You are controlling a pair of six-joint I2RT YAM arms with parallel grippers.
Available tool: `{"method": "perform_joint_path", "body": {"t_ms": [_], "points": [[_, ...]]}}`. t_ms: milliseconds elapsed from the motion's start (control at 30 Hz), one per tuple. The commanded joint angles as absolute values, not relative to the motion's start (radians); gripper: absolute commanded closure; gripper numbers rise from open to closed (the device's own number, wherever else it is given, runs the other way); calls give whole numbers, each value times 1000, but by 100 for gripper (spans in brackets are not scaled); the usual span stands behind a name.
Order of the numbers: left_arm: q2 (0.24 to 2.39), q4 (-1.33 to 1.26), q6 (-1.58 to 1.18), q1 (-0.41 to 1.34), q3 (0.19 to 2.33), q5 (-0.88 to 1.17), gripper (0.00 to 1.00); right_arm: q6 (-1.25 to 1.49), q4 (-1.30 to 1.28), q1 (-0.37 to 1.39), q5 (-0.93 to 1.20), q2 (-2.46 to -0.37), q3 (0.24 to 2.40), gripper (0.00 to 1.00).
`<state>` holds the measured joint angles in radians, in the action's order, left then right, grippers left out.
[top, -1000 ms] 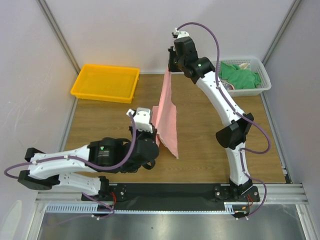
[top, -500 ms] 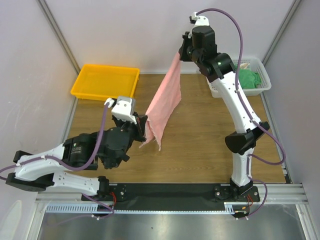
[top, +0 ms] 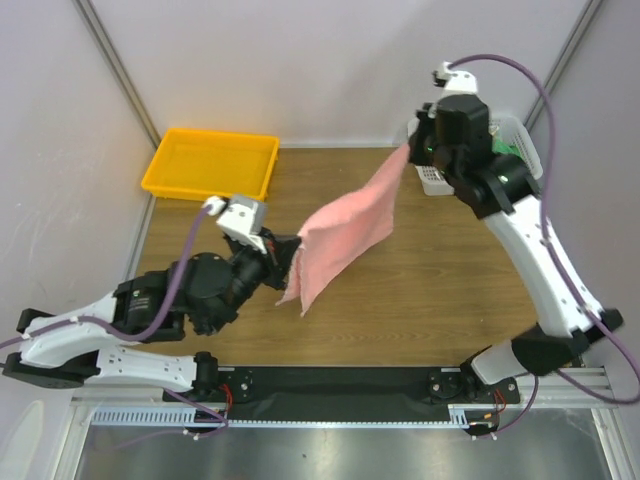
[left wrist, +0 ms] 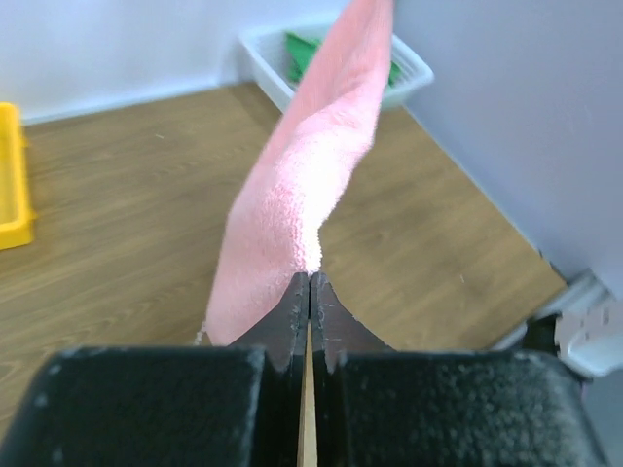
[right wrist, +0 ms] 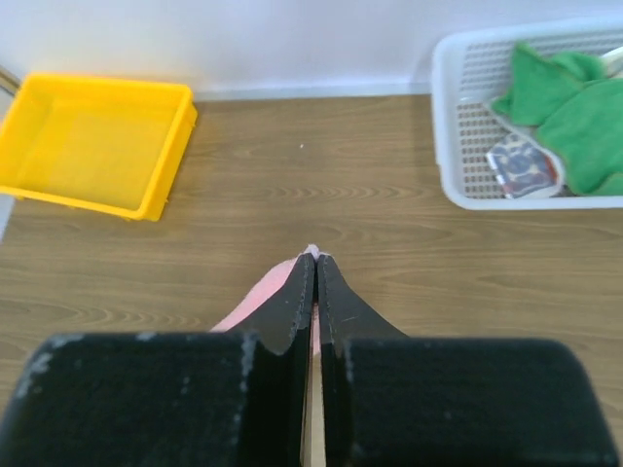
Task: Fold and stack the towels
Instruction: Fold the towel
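- The table (top: 430,290) has a light brown wood-grain top, closed in by pale walls on the left, far and right sides
- A black base strip (top: 340,383) runs along its near edge
- A yellow tray (top: 205,196) sits flat at the far left corner, its long side roughly along the far wall
- A white mesh basket (right wrist: 444,126) stands at the far right corner, well apart from the tray, with bare wood between them
- The low corner of the salmon-pink towel (top: 350,235) hangs over the middle of the table and may just brush the wood; the top view does not settle it
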<state>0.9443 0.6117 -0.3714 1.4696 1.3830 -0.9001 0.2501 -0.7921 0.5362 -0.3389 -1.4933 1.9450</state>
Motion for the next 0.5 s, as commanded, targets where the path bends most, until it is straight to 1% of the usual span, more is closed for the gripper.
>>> {"method": "perform_joint_path", "body": {"t_ms": [0,33,167,233,367,400,467], "points": [[974,575,-357,1470,1393,-735,100,247,-806,537,-429,-1323,1908,100],[966,568,-371,1470,1372,-720,100,250,-836,538,-442,-1274,1910,100],[890,534,-428,1470,1307,-701,100,267,-955,548,-477,-1183,1882,100],[839,534,-463,1468,1272,-760,100,276,-1000,549,-511,-1158,1836,100],[764,528,-540,1431,1195,-833,100,304,-1035,516,-532,-1187,1734,100],[749,526,-570,1377,1175,-828,100,308,-1034,479,-525,-1204,1718,100],[706,496,-594,1291,1109,-743,100,311,-1020,433,-479,-1254,1669,100]]}}
